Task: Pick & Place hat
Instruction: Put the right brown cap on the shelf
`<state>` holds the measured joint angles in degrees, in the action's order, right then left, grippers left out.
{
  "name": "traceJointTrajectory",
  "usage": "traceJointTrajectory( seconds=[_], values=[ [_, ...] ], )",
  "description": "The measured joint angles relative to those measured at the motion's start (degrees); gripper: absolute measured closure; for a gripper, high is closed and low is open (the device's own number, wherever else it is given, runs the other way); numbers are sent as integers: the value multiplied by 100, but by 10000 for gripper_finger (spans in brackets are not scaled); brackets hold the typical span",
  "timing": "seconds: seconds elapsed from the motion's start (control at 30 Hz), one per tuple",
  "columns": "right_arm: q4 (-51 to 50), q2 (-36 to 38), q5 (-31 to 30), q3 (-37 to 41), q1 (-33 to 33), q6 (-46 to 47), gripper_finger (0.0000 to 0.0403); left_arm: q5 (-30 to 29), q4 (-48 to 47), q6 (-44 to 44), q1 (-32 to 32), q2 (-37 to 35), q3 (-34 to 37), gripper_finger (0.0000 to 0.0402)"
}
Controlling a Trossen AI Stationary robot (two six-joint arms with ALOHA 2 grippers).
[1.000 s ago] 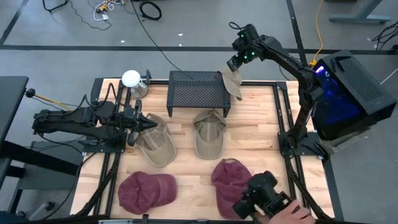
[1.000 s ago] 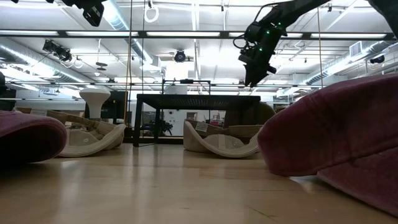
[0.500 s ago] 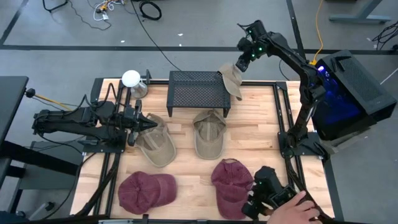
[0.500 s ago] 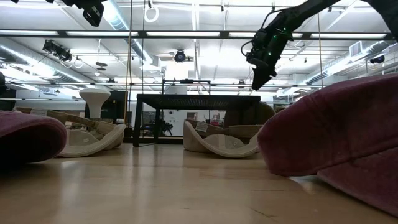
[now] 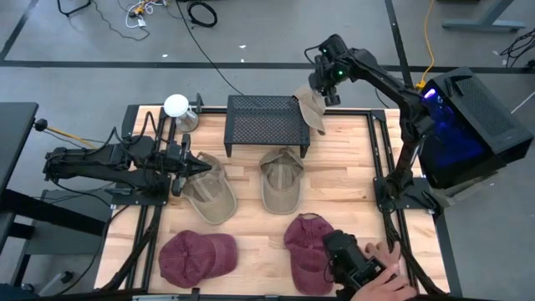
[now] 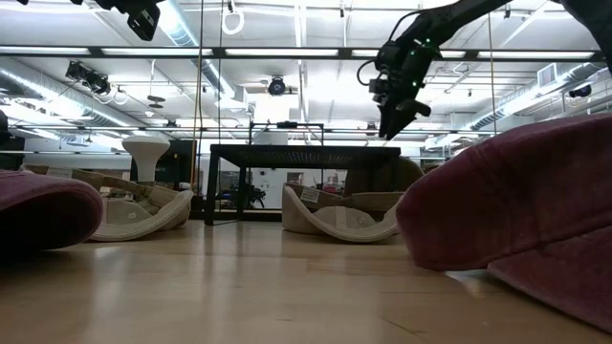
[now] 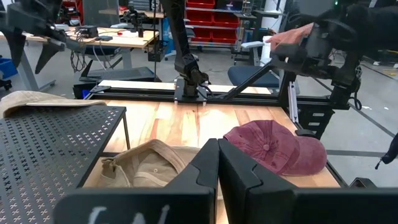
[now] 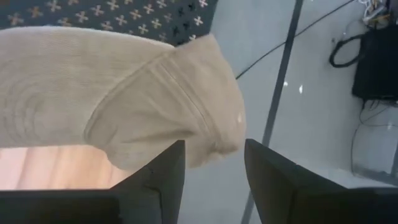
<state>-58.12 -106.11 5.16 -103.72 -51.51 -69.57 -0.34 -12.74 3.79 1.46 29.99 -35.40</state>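
A tan hat (image 5: 311, 110) lies on the right end of the black perforated rack (image 5: 263, 121), its brim hanging over the rack's edge. My right gripper (image 5: 320, 90) hovers just above it, open and slanting down; in the right wrist view the hat (image 8: 124, 93) lies beyond the spread fingers, untouched. The low view shows this gripper (image 6: 390, 122) clear above the rack top. At the table's left, my left gripper (image 5: 201, 165) waits shut and level, holding nothing.
Two more tan hats (image 5: 209, 194) (image 5: 281, 180) lie upturned in front of the rack. Two maroon hats (image 5: 197, 256) (image 5: 308, 244) lie near the front edge. A person's hand with a black camera (image 5: 359, 267) is at the front right. A white round object (image 5: 176, 106) stands at the far left.
My right gripper has rolled about its own axis above the rack's right end, staying open and in nearly the same spot. The tan hat on the rack has not moved. The person's hand and camera at the front right have shifted.
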Motion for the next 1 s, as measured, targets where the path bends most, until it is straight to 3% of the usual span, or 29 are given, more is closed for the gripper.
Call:
traceJointTrajectory(
  seconds=[0.17,0.7,0.83,1.0],
  values=[
    [230,-225,-343,2,66,-164,237,0,-1,0,-1,1,0,387],
    [342,-607,-365,4,228,-704,239,0,1,1,-1,0,0,387],
    [309,-683,-423,4,252,-748,272,0,1,0,-1,0,0,387],
    [309,-679,-520,4,250,-608,362,0,1,0,0,1,0,387]
  ],
)
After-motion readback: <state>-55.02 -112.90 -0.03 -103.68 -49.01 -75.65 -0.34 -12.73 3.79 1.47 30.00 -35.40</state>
